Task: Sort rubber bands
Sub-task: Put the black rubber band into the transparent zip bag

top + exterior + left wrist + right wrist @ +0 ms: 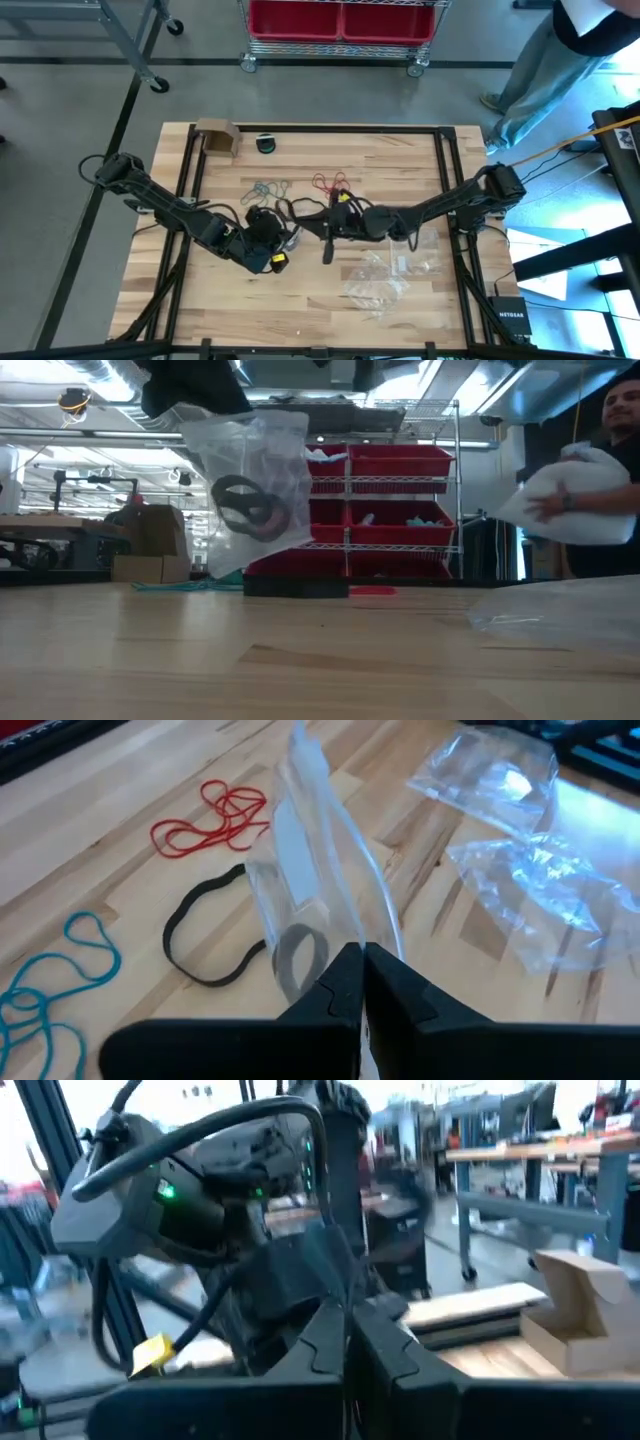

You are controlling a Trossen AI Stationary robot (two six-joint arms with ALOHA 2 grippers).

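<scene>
Holding: we see the left gripper (360, 982), jaws pinched on the rim of a clear zip bag (310, 860) lifted off the worktop (300, 300), a black band (250, 507) inside it.
Right gripper (348, 1342): jaws closed, just beside the bag; whether they grip it we cannot tell.
Loose bands: black loop (205, 935), red cluster (210, 818), teal cluster (50, 990) lying apart on the wood.
Handling: we judge them light, floppy, prone to snag; pinch a single strand.

Worktop layout, mid-table
Bag (320, 870) pinched in left claw (362, 982), rubber bands (205, 820) on worktop (300, 290) behind it, spare bags (385, 275) right, box (217, 136) far-left corner.
</scene>
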